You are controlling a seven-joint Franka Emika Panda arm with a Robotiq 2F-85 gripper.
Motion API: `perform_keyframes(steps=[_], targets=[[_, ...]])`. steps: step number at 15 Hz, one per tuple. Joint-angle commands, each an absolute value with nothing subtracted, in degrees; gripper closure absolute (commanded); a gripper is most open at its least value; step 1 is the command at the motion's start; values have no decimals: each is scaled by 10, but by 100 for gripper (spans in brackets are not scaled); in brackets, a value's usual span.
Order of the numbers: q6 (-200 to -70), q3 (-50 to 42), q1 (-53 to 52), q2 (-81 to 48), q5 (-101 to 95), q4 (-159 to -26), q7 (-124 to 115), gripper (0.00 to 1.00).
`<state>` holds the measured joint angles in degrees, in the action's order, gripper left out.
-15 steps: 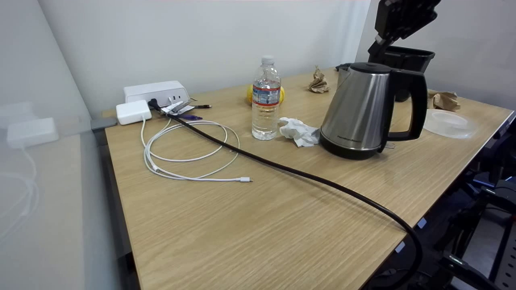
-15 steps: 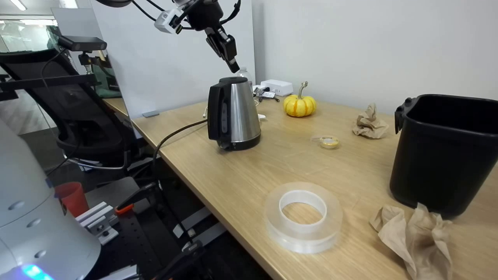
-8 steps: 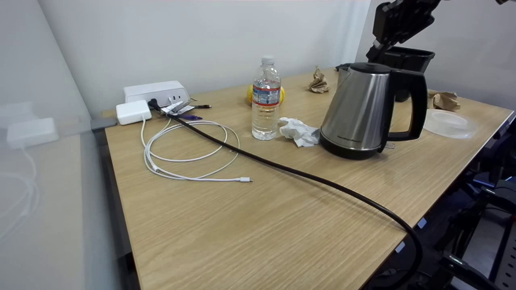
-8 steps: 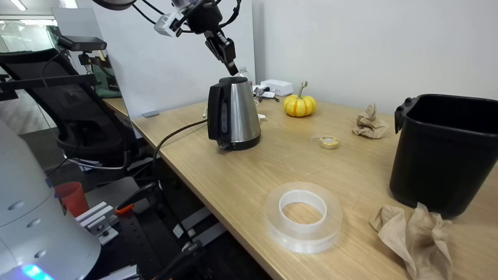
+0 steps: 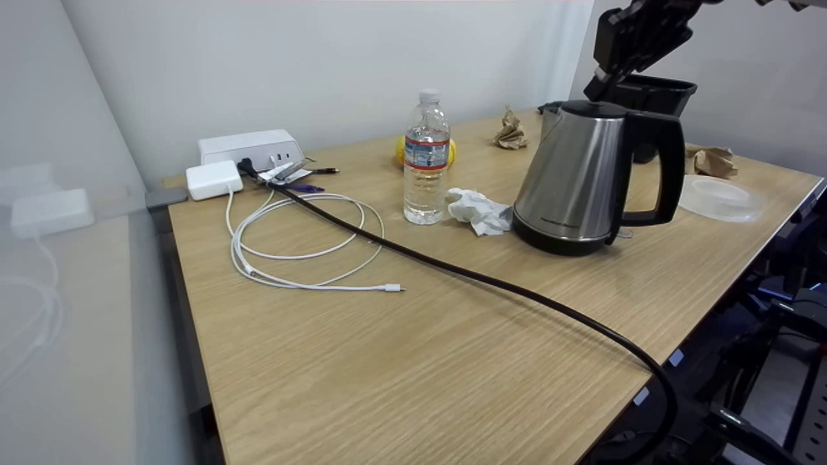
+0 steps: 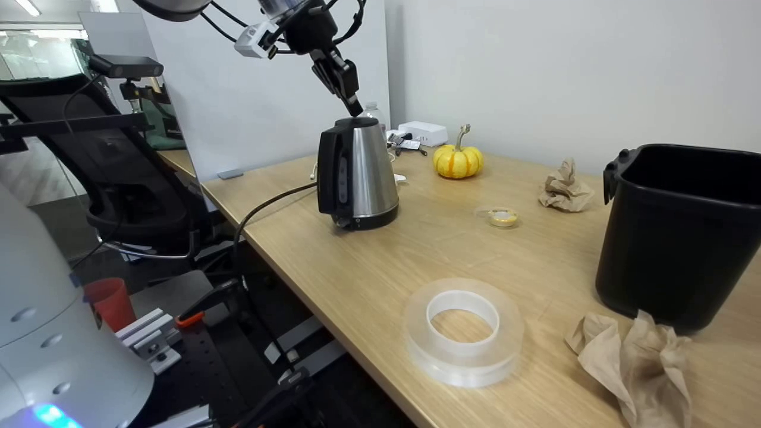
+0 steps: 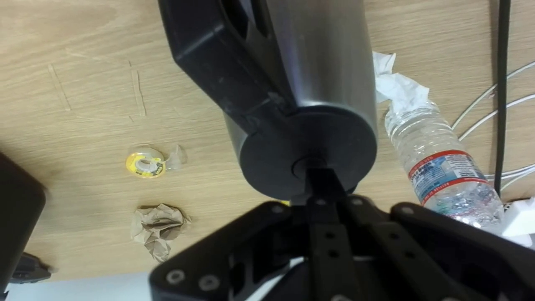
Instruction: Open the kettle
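Table (image 5: 387, 361) carries kettle (image 5: 568, 184) and bottle (image 5: 426, 158); pumpkin (image 6: 458, 162) too.

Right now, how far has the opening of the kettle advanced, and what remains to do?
Already done: the shut fingers are lined up with the middle of the black lid, as the wrist view shows. In hand: apparently a press there, though I cannot confirm contact. Left: the opening itself, since the lid lies closed on the kettle in both exterior views.
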<state>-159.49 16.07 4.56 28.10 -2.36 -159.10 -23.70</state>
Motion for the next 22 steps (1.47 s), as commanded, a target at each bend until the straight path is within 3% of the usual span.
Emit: perform_keyframes(steps=[1,8,14,22], targets=[[-1616,179,77,270,-54,-1590,-258,100],[-1671,168,119,234,-79,-1590,-243,100],[-1655,158,55,284,-41,-1596,-233,100],[-1647,177,61,293,-50,-1588,-239,100]])
